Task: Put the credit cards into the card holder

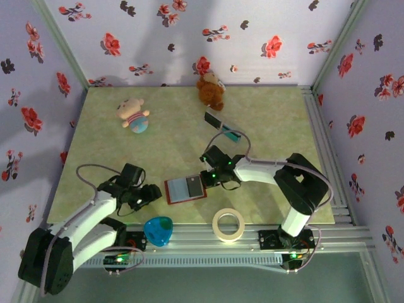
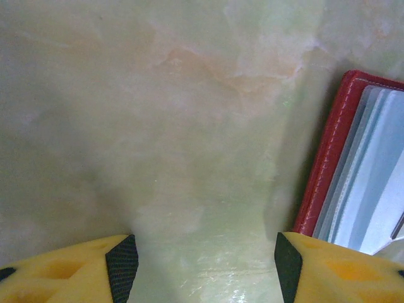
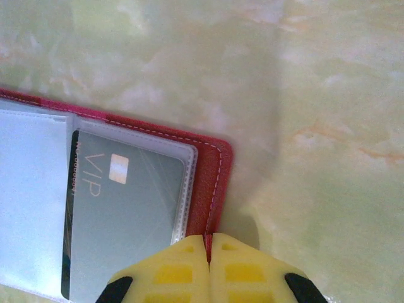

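The card holder [image 1: 185, 189] lies open on the table, red-bordered with pale clear pockets. In the right wrist view a teal credit card [image 3: 120, 214] marked VIP sits inside a clear pocket of the card holder [image 3: 211, 183]. My right gripper [image 3: 209, 243] is shut on the holder's red edge, and from above that gripper [image 1: 206, 179] is at the holder's right side. My left gripper [image 2: 206, 265] stands open over bare table, just left of the holder's red edge [image 2: 328, 158]. Two more credit cards, one dark [image 1: 213, 118] and one teal [image 1: 231, 134], lie farther back.
A small doll [image 1: 134, 115] and a brown teddy bear [image 1: 211, 90] lie at the back of the table. A tape roll [image 1: 228, 224] and a blue heart-shaped object [image 1: 158, 230] sit at the near edge, either side of the holder.
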